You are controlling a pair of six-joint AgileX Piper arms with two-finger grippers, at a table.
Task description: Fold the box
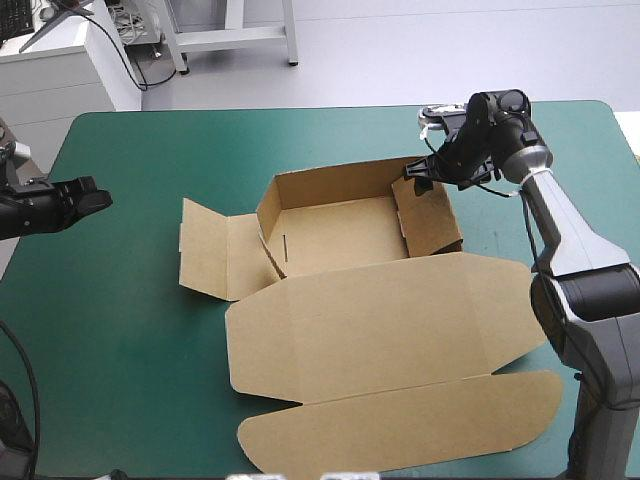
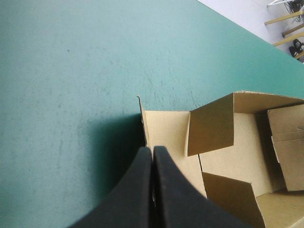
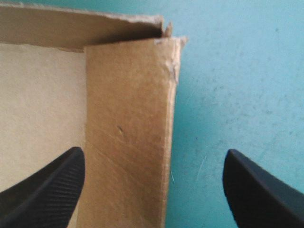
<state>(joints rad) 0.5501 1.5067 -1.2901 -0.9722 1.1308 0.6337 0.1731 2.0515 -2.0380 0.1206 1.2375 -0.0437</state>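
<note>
The brown box (image 1: 340, 235) lies mid-table as an open tray. Its back wall and right wall (image 1: 432, 215) stand raised, the left flap (image 1: 205, 250) sticks out with its outer part bent up off the cover, and the lid (image 1: 380, 320) is spread flat toward the front edge. My right gripper (image 1: 420, 175) is open at the back right corner; in the right wrist view (image 3: 154, 154) the right wall (image 3: 128, 118) stands between its fingers, one inside the tray and one outside. My left gripper (image 1: 95, 200) hovers shut at the table's left edge, well apart from the box; ahead of it (image 2: 152, 149) lies the left flap (image 2: 164, 128).
The teal-green cover (image 1: 120, 330) runs broad between the left gripper and the box. The lid's front flap (image 1: 400, 425) reaches close to the table's front edge. A narrower strip of cover (image 1: 500, 240) lies right of the box beside the right arm.
</note>
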